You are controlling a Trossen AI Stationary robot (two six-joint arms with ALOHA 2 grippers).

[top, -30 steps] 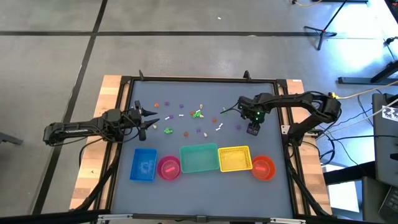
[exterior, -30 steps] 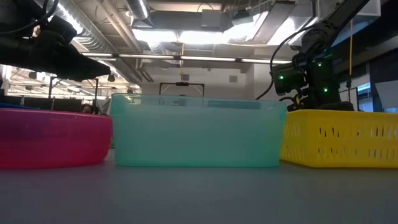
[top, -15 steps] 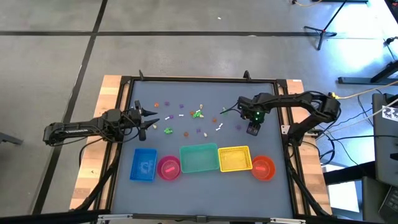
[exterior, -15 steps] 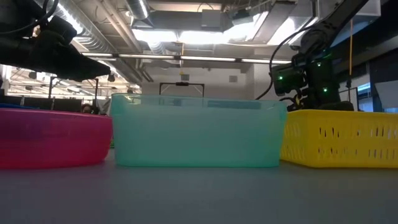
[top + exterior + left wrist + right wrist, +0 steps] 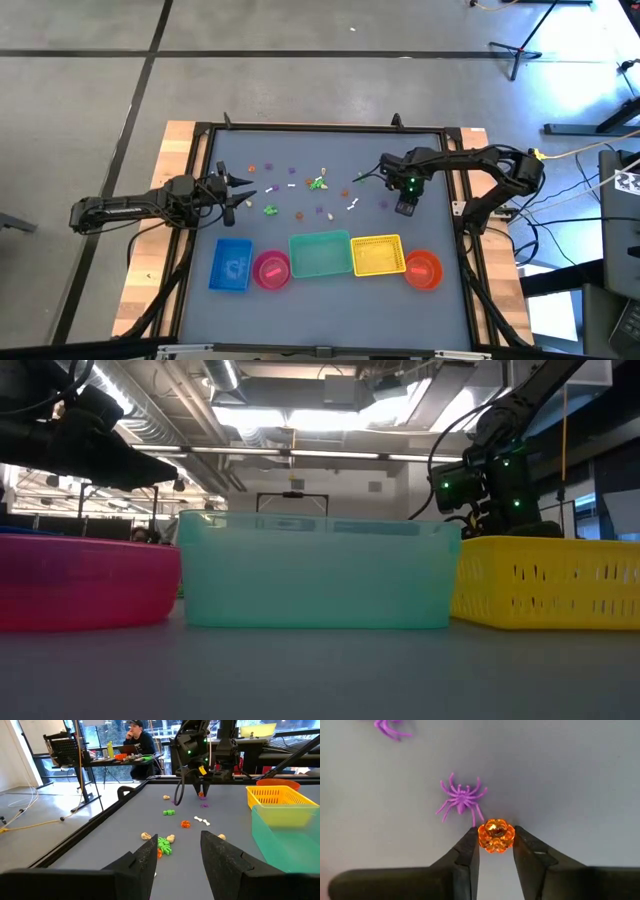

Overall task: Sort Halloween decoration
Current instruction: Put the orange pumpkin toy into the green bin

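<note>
Near the table's right edge, I am clamping the right gripper (image 5: 495,849) on an orange pumpkin (image 5: 495,835).
Off-centre contact could be letting it squirt out toward the purple spider (image 5: 461,800); the left gripper (image 5: 178,851) is waiting, jaws apart.

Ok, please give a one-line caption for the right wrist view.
Right end effector closed on an orange pumpkin trinket, beside a purple spider.

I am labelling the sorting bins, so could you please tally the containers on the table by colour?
Blue container: 1
Pink container: 1
Teal container: 1
Yellow container: 1
Orange container: 1
Total: 5
</note>
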